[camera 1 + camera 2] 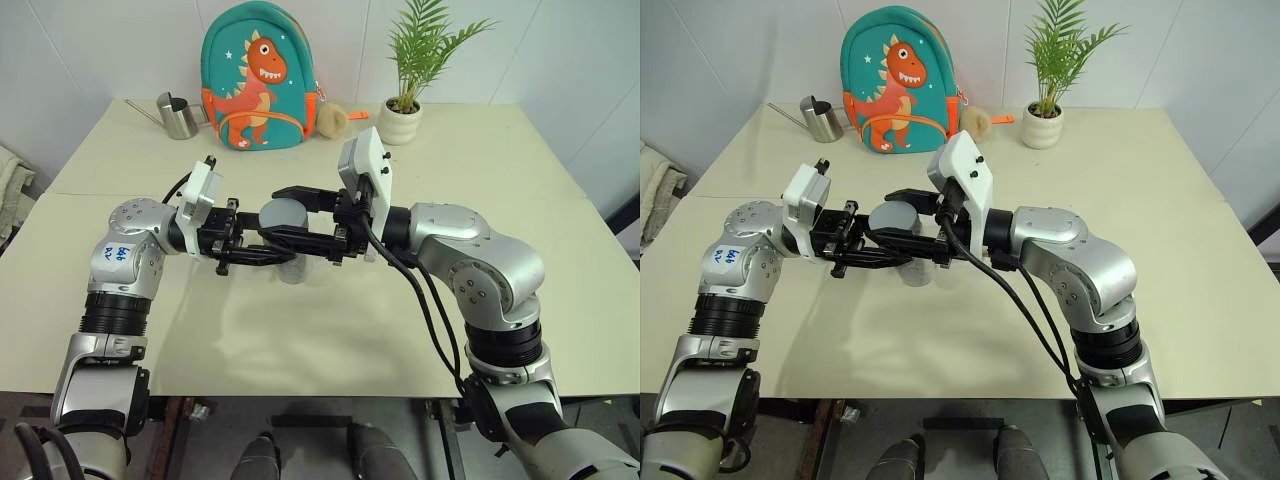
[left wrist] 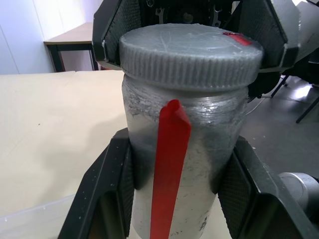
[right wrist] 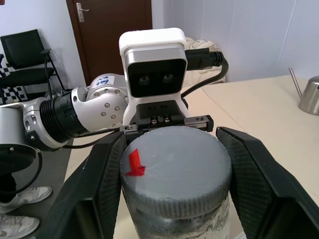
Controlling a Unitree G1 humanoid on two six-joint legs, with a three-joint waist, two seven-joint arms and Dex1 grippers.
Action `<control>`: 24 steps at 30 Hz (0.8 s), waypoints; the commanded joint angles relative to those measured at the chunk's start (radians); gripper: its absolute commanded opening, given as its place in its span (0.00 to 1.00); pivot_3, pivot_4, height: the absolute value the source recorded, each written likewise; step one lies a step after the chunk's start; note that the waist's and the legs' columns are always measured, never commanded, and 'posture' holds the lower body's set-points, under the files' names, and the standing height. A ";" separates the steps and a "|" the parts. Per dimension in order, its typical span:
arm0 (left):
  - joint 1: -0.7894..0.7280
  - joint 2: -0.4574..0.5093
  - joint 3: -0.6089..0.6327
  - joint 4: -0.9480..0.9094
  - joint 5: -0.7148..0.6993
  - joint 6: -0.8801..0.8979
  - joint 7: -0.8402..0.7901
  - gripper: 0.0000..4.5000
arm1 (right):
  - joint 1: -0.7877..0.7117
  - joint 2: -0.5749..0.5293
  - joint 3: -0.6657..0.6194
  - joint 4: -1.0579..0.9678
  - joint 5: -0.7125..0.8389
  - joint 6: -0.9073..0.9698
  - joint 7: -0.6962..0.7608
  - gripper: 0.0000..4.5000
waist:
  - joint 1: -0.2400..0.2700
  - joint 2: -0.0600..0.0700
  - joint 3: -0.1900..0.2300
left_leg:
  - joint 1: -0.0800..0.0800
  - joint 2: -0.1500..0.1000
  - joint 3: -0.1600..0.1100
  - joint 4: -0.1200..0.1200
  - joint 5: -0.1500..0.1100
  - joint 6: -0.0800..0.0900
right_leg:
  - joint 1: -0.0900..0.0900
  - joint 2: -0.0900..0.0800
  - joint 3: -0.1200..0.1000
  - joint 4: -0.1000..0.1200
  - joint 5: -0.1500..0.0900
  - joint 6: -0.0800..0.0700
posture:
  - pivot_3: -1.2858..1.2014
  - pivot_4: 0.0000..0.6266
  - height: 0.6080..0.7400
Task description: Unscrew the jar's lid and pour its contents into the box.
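Note:
The silver-grey jar, with a red strip down its side, is held up over the middle of the table. My left gripper reaches in from the left and is shut on the jar's body, one finger on each side. From the right, my right gripper is shut on the grey ribbed lid, which sits on the jar's top. A clear plastic rim, apparently the box, lies on the table below the jar. The frosted wall hides the contents.
Along the table's far edge stand a steel watering can, a teal dinosaur backpack, a small plush toy and a potted plant. Bare tabletop lies on both sides of the arms.

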 commanded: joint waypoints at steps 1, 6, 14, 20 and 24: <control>-0.015 0.024 0.028 0.040 0.013 0.002 0.014 0.41 | -0.038 0.039 0.048 -0.066 0.095 -0.038 0.089 0.65 | -0.001 0.000 0.000 | 0.000 0.000 0.000 0.000 0.000 0.000 | 0.000 0.000 0.000 0.000 0.000 0.000 | 0.52 0.24 1.00; -0.015 0.033 0.024 0.015 0.003 0.025 0.005 0.41 | -0.038 0.037 0.049 -0.046 0.068 -0.057 0.074 0.99 | -0.001 0.000 0.000 | 0.000 0.000 0.000 0.000 0.000 0.000 | 0.000 0.000 0.000 0.000 0.000 0.000 | 0.52 0.24 1.00; -0.008 0.060 0.011 -0.019 -0.006 0.068 -0.027 0.41 | -0.057 0.036 0.038 -0.020 0.048 -0.088 0.051 0.99 | -0.001 0.000 0.000 | 0.000 0.000 0.000 0.000 0.000 0.000 | 0.000 0.000 0.000 0.000 0.000 0.000 | 0.52 0.24 1.00; -0.007 0.073 0.002 -0.035 -0.010 0.092 -0.036 0.41 | -0.072 0.039 0.046 0.011 0.024 -0.112 0.034 0.99 | -0.001 0.000 0.000 | 0.000 0.000 0.000 0.000 0.000 0.000 | 0.000 0.000 0.000 0.000 0.000 0.000 | 0.52 0.24 1.00; -0.005 0.078 -0.004 -0.057 -0.014 0.113 -0.034 0.41 | -0.079 0.050 0.055 0.037 0.003 -0.130 0.018 0.99 | -0.003 0.000 0.000 | 0.000 0.000 0.000 0.000 0.000 0.000 | -0.001 0.000 0.000 0.001 0.000 0.000 | 0.52 0.24 1.00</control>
